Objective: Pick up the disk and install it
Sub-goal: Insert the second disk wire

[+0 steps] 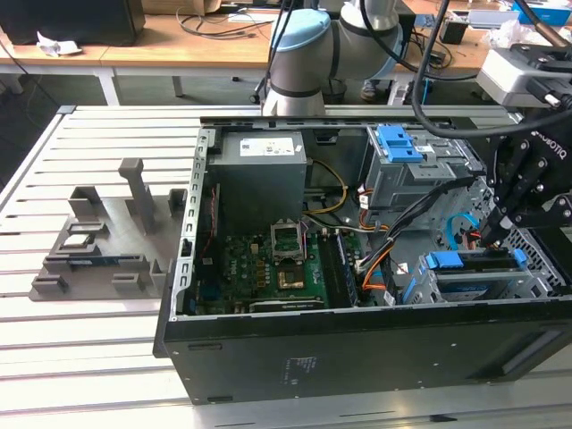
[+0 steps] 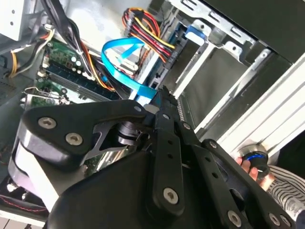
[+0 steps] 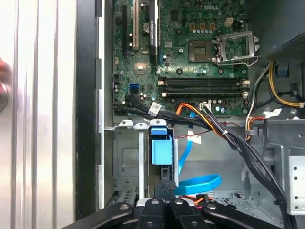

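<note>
The disk point(image 1: 447, 261) stands on edge in the drive cage at the front corner of the open computer case, on the exterior view's right, with its blue rails showing. In the first wrist view its blue rail end point(image 3: 160, 150) sits in the cage slot. My gripper point(image 1: 493, 237) reaches down into the case right over the disk. Its fingers are pressed together and nothing shows between them; in the first wrist view the tips point(image 3: 169, 183) sit just behind the blue rail end. I cannot tell whether they touch it. In the second wrist view the gripper point(image 2: 162, 98) points into the cage.
A bare blue bracket point(image 1: 398, 143) tops the far drive cage. A grey power supply box point(image 1: 264, 165) and the motherboard point(image 1: 286, 259) fill the case's left half in the exterior view. A loose blue cable point(image 3: 200, 183) and black wire bundles point(image 3: 238, 143) run beside the gripper. A grey fixture point(image 1: 98, 241) lies on the slatted table. A hand point(image 2: 252, 164) rests outside the case.
</note>
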Tool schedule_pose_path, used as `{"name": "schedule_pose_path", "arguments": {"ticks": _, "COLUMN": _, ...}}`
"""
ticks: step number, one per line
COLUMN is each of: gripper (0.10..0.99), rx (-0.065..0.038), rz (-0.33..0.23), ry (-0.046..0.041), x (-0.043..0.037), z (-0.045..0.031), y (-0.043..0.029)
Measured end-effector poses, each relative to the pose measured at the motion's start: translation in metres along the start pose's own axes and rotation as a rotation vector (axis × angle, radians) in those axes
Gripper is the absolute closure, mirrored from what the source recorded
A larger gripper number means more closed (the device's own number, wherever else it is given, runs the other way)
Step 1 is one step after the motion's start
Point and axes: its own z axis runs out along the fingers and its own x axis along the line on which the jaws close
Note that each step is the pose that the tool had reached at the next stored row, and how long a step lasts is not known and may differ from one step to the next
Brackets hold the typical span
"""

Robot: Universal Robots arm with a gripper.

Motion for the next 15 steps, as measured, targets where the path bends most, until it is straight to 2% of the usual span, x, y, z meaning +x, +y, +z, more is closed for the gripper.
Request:
{"name": "schedule_pose_path", "arguments": {"ticks": 3, "gripper": 0.98, "rx": -0.001, "rz": 0.045, "ry": -0.0023, "x": -0.0001, "z": 0.006, "y": -0.0003}}
{"name": "schedule_pose_path", "arguments": {"ticks": 5, "gripper": 0.98, "rx": -0.003, "rz": 0.097, "ry": -0.0052, "x": -0.0003, "z": 0.0116, "y": -0.0016}}
{"name": "schedule_pose_path", "arguments": {"ticks": 15, "gripper": 0.98, "rx": -0.005, "rz": 0.1, "ry": -0.0048, "x": 0.0007, "z": 0.0164, "y": -0.0079}}
